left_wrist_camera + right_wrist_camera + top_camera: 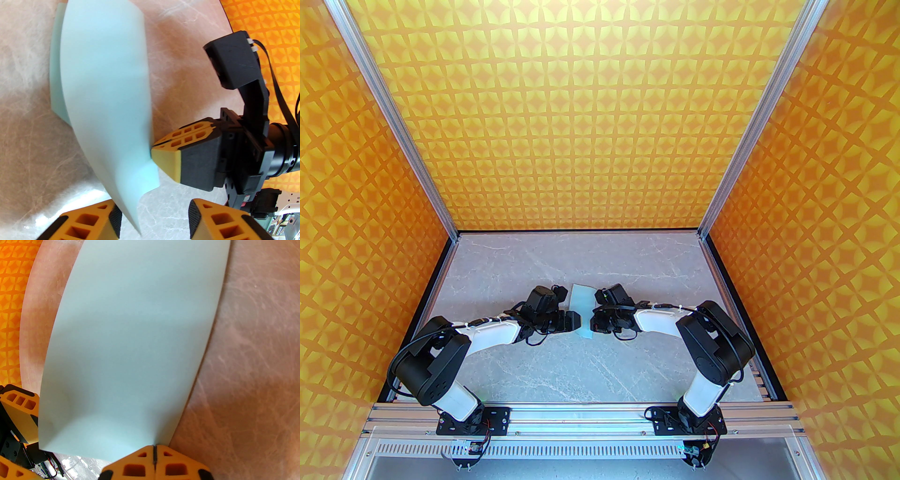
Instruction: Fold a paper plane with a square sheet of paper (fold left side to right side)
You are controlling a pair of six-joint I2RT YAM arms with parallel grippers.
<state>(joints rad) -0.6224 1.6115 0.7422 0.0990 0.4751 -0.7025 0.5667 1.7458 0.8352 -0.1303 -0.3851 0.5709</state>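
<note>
The square sheet of paper [582, 303] is pale light-blue and stands bowed up off the grey table between the two grippers. In the left wrist view the sheet [105, 82] curls over a lower layer at its left. My right gripper [594, 323] is shut on the sheet's near right edge; its closed orange fingers [154, 451] pinch the sheet [136, 345], as the left wrist view also shows [155, 147]. My left gripper [575, 321] is open, and the sheet's near corner hangs between its fingers [154, 213], close to the left pad. No paper plane is in view.
The marble-grey table [581, 365] is enclosed by orange patterned walls [600, 117] with aluminium posts [398, 126] at the back corners. The arms' bases sit on a metal rail [581, 417] at the near edge.
</note>
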